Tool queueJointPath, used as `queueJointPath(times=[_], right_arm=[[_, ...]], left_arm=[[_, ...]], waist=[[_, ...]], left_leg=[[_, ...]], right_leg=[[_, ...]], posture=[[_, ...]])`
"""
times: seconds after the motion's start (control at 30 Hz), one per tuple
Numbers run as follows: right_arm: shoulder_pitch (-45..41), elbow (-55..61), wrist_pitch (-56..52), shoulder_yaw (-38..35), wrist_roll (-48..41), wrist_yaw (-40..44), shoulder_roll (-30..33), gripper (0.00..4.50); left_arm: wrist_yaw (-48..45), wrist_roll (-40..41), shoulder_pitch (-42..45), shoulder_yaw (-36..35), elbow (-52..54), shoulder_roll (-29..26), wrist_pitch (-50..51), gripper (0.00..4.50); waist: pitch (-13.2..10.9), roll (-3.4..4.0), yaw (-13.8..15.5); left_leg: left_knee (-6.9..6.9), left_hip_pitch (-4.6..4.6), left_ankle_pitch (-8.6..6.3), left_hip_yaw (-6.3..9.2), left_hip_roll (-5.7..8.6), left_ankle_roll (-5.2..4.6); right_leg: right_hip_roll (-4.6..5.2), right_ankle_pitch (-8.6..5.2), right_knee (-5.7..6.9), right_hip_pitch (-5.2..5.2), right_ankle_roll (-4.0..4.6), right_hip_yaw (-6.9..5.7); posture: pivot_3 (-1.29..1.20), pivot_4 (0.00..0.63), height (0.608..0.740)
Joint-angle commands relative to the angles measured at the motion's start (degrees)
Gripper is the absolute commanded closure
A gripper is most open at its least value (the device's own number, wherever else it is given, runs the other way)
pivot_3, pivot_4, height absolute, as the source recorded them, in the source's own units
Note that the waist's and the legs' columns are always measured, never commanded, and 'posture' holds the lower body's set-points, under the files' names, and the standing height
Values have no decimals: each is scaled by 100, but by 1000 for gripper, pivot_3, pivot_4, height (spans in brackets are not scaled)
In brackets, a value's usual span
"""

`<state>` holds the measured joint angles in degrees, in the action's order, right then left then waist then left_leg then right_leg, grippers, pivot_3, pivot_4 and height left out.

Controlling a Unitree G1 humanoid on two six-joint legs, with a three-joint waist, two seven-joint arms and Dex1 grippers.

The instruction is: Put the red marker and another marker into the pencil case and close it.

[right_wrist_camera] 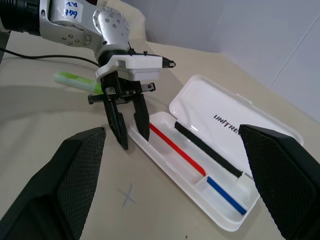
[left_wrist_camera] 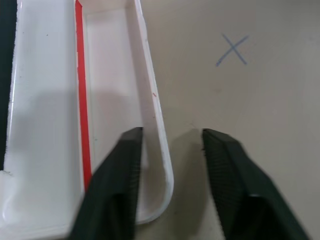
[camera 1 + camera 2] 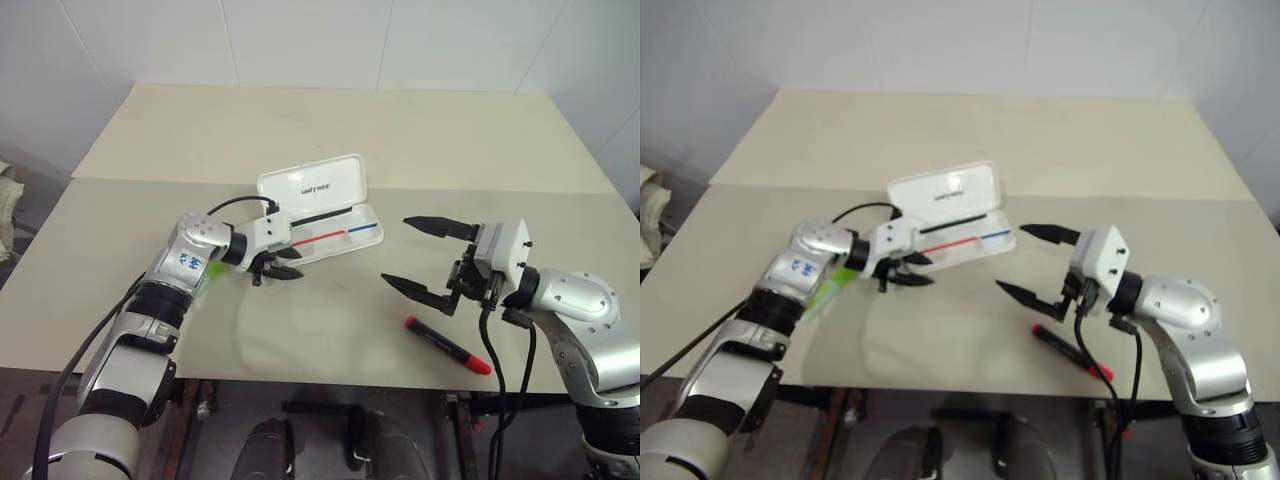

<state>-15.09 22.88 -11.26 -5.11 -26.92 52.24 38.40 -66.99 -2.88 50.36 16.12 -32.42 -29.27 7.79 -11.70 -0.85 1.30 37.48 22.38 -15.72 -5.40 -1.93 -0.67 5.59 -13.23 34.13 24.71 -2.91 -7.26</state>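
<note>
The white pencil case (image 3: pixel 312 185) lies open in the middle of the table, lid back, with a red and blue stripe in its tray (image 1: pixel 192 165). My left gripper (image 3: pixel 285 268) is open at the tray's left end, one finger inside the tray and the other outside its wall (image 2: pixel 159 125). It holds nothing. The lime-green marker (image 1: pixel 75 80) lies on the table behind that arm. The red marker (image 3: pixel 448 345) lies near the front edge on the right. My right gripper (image 3: pixel 394 249) hovers wide open above and left of the red marker, empty.
A blue X (image 2: pixel 231 49) is drawn on the beige tabletop (image 3: pixel 330 320) just in front of the case. A black cable (image 3: pixel 235 203) loops from my left wrist beside the lid. A seam crosses the table behind the case.
</note>
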Motion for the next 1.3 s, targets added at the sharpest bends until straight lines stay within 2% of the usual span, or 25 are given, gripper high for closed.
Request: queueJointPath(times=[0.03,0.1,0.37,0.67,0.93,1.07,1.3], right_arm=[[-109,172,83,-115,-30,3,65,0],[-135,162,72,-112,-40,26,79,0],[-124,104,-59,-174,-203,235,225,0],[137,15,-240,-542,-428,471,601,0],[691,281,-453,-1036,-617,408,801,0],[733,433,-523,-1013,-625,298,737,0],[762,596,-553,-975,-622,148,649,0]], left_arm=[[4,-114,58,61,-7,-5,121,3944],[-16,-82,35,59,84,19,234,4462],[-162,26,-119,60,439,43,308,4462],[-683,528,-373,-86,1092,61,125,4462],[-1267,661,-984,99,2259,-508,529,4462],[-1206,517,-1066,224,2403,-635,661,4462],[-956,406,-953,369,2311,-513,974,4462]], waist=[[0,0,0],[1,1,6],[0,0,8],[0,1,25],[0,1,4],[0,1,6],[0,1,15]], left_leg=[[0,0,0,0,0,0],[0,0,-2,0,0,-1],[13,1,-8,1,2,-8],[46,18,-33,1,1,-26],[58,17,-49,-13,-3,-35],[59,7,-50,-18,-8,-31],[59,9,-51,-19,-7,-32]], right_leg=[[0,0,0,0,0,0],[0,0,1,0,0,0],[5,0,7,-1,-2,1],[7,-1,9,0,-9,-1],[6,2,7,0,-17,16],[0,0,10,-2,-15,28],[0,-1,3,-3,-16,69]], posture=[[0,150,740],[0,150,740],[0,150,740],[0,150,740],[0,150,740],[0,150,740],[0,150,740]])
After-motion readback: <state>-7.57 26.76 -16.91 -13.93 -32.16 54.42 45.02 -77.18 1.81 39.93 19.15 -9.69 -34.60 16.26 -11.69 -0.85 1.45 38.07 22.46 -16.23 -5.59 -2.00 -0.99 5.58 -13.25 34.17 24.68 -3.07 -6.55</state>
